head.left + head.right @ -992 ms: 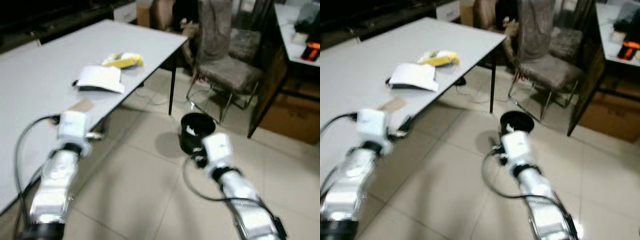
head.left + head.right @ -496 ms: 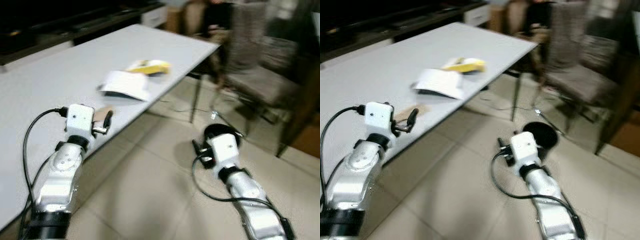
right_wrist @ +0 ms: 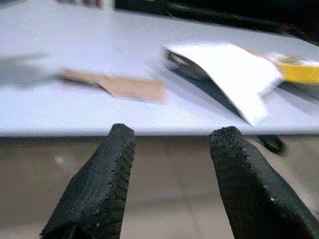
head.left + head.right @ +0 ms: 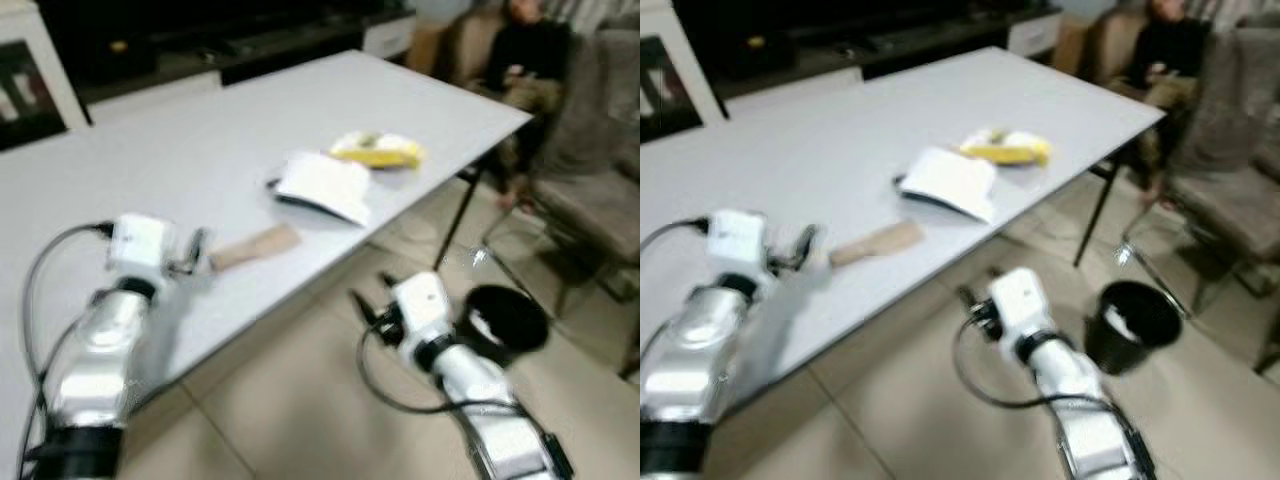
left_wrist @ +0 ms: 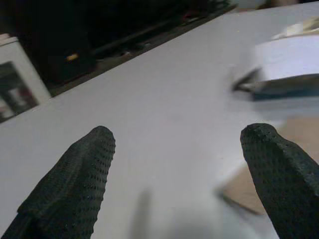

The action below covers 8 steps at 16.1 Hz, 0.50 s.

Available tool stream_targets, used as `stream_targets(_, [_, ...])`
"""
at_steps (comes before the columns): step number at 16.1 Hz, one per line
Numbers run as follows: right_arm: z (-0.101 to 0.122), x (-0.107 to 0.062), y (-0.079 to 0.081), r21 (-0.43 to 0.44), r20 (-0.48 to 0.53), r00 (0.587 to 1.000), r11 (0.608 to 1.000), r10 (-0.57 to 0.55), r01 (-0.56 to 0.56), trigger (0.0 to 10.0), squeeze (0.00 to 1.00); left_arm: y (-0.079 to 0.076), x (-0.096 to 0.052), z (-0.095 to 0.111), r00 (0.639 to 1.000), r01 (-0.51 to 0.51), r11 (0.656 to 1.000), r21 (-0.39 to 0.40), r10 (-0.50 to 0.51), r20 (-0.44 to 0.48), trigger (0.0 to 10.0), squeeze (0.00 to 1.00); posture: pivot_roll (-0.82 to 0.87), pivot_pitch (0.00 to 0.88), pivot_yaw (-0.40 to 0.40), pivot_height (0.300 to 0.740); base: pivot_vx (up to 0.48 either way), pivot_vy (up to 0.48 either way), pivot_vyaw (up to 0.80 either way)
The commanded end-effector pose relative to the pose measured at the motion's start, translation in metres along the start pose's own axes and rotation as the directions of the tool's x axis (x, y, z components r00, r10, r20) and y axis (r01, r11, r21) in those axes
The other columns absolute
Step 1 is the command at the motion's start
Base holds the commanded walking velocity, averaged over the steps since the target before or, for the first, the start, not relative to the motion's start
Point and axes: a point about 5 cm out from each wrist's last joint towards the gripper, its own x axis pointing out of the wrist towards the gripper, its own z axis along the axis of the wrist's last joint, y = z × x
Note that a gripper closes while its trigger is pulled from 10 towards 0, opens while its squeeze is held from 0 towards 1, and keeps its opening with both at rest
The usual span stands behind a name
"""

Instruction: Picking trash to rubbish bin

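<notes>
On the white table [image 4: 250,150], three bits of trash wait near its right edge: a brown scrap of card [image 4: 255,246], a folded white paper [image 4: 322,186] at about one o'clock from it, and a yellow wrapper [image 4: 378,150] farther along the same line. Down on the tiled floor, at roughly four o'clock from the card, stands the black rubbish bin [image 4: 505,322], with something pale already inside.

By my reckoning this is the approach step, with nothing picked up yet. Over the tabletop, the left gripper [image 4: 196,251] has its fingers [image 5: 79,184] spread wide and empty, the brown card just beside it at three o'clock. Its next move, I'd guess, calls for a short reach onto the card and a low pinch, since the card lies flat.

Beyond the table edge hangs the right gripper [image 4: 372,304], its fingers [image 3: 102,186] apart and holding nothing.

At two o'clock beyond the table corner a person in dark clothes [image 4: 525,60] sits, and a grey chair [image 4: 595,170] stands near the bin, crowding the route there.
</notes>
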Motion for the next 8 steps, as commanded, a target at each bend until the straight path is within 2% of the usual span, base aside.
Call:
stream_targets(1, [-0.002,-0.009,-0.014,-0.003,-0.015,0.999,0.999,-0.051,0.051,10.0,0.0,-0.015,0.005,0.006,0.998,0.065,0.998,-0.011,-0.065,0.027,10.0,0.0,-0.04,0.0,0.019,0.74,0.39,0.0,0.0])
stream_targets(4, [-0.002,-0.016,-0.018,-0.015,-0.02,0.998,0.998,-0.067,0.067,10.0,0.0,-0.024,0.008,0.006,0.989,0.144,0.989,-0.024,-0.143,0.034,10.0,0.0,-0.05,0.0,0.023,0.74,0.384,0.0,0.0])
stream_targets(8, [-0.005,-0.025,-0.021,-0.02,-0.036,0.996,0.996,-0.084,0.084,10.0,0.0,-0.027,0.008,0.005,0.981,0.193,0.98,-0.052,-0.192,0.025,10.0,0.0,-0.05,0.0,0.027,0.74,0.364,0.0,0.0])
